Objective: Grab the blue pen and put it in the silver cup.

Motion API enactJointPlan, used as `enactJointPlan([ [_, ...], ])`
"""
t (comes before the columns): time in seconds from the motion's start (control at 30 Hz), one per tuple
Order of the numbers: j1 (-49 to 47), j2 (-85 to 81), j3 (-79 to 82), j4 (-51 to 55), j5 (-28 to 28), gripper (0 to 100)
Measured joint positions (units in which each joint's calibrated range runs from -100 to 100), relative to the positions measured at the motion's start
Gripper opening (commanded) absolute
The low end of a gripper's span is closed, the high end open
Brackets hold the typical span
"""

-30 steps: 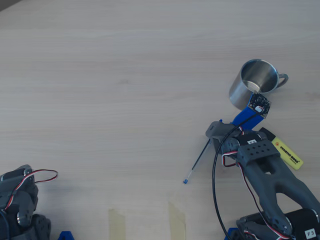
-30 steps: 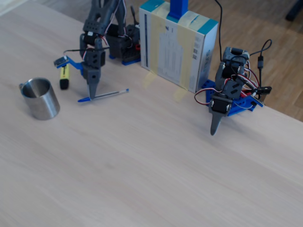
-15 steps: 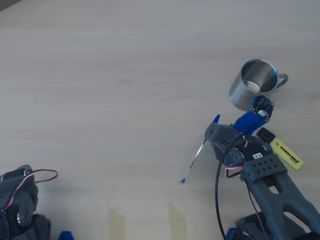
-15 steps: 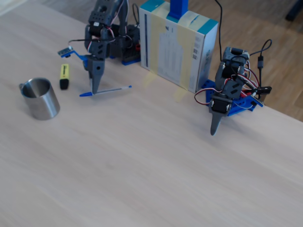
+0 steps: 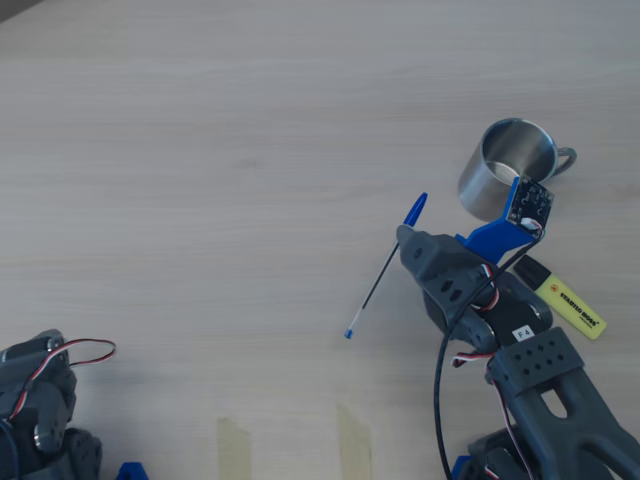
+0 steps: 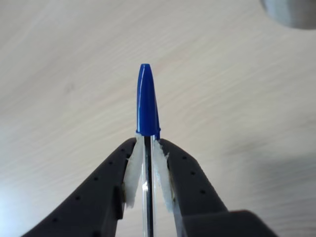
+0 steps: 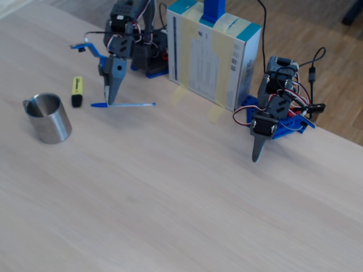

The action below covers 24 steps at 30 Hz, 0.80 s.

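The blue pen [image 5: 380, 275] has a clear barrel and a blue cap, and is held slanted above the table in the overhead view. My gripper [image 5: 404, 236] is shut on its barrel just behind the cap. In the wrist view the white-padded jaws of the gripper [image 6: 147, 143] pinch the barrel and the blue cap [image 6: 147, 98] sticks out ahead. In the fixed view the pen [image 7: 133, 104] lies level at the gripper [image 7: 108, 101] tips, clear of the tabletop. The silver cup [image 5: 505, 175] stands upright beyond the gripper, handle to the right; it also shows in the fixed view [image 7: 48, 119].
A yellow highlighter [image 5: 570, 300] with a black cap lies beside my arm, between it and the cup in the fixed view [image 7: 76, 90]. A second idle arm [image 7: 266, 124] stands apart. A cardboard box [image 7: 215, 51] stands at the table's back edge.
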Motion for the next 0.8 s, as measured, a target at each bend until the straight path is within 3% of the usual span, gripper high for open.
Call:
enactJointPlan([
  [0.47,0.33,-10.0,0.0,-0.67,2.67,2],
  [0.8,0.84,-14.51,0.0,-8.24,7.69,2],
])
